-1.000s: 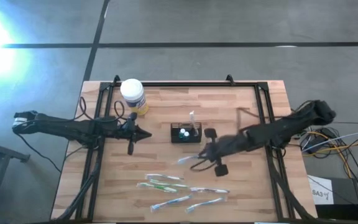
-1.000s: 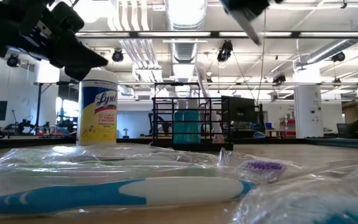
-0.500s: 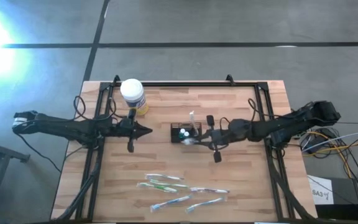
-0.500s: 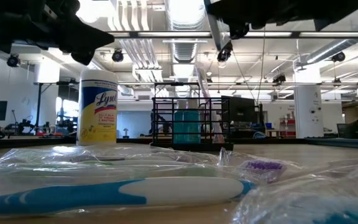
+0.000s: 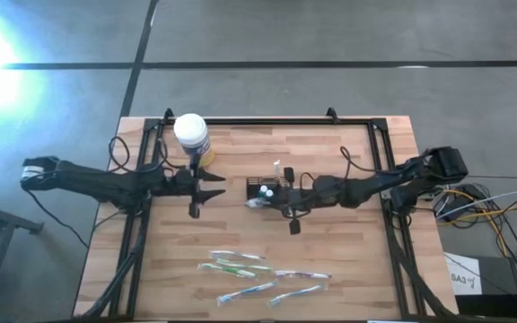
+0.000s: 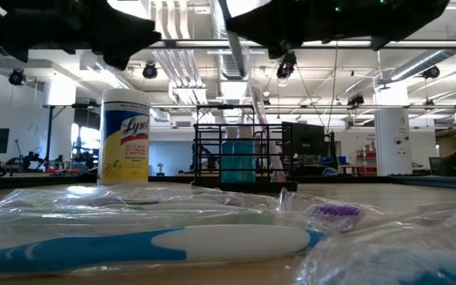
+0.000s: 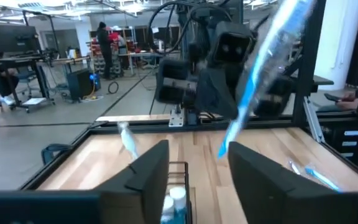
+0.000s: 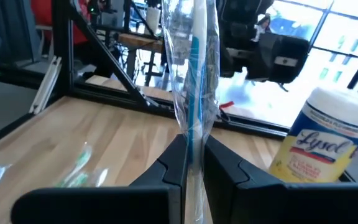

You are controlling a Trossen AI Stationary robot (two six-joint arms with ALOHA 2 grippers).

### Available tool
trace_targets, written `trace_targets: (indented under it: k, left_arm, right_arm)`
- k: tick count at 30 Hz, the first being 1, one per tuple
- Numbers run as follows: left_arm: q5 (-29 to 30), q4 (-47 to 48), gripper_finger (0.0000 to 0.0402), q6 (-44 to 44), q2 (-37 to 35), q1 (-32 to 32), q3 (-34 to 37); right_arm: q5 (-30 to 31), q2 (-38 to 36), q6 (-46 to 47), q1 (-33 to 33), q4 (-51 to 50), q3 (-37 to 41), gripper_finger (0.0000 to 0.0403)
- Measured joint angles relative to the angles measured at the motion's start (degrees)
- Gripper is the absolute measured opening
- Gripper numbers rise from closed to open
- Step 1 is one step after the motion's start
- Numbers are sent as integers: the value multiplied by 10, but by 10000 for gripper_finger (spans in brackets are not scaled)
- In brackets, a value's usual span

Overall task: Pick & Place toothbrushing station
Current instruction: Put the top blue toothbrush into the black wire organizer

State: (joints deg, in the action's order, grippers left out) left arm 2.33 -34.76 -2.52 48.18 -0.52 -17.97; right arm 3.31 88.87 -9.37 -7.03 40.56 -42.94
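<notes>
Right arm holds a wrapped toothbrush over the caddy

Wrapped toothbrushes (image 5: 260, 274) lie at the table's (image 5: 357, 260) six o'clock. Centrally, the toothbrushing station (image 5: 268, 191) stands; the right gripper (image 5: 264, 203) pinches a wrapped toothbrush (image 8: 192, 106) seemingly above it. At nine o'clock, the left gripper (image 5: 220, 185) gapes empty, beside the Lysol jar (image 5: 192, 136).

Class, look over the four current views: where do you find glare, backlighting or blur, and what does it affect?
High view: bright glare washes the floor's upper-left corner. Low view: ceiling lights leave both arms as dark silhouettes, and the near toothbrush is soft. Left wrist view: the wrapped toothbrush in the right gripper streaks with blur. Right wrist view: bright windows behind the wipes jar.
</notes>
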Motion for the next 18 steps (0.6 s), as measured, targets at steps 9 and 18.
trace_targets:
  k: [9, 18]
  left_arm:
    - [-48, -10, 215, -4, 84, -1, -84]
    - [-62, -19, 216, -3, 158, -1, -127]
  right_arm:
    - [22, 51, 6, 15, 19, -33, 28]
    - [29, 47, 14, 18, 18, -29, 28]
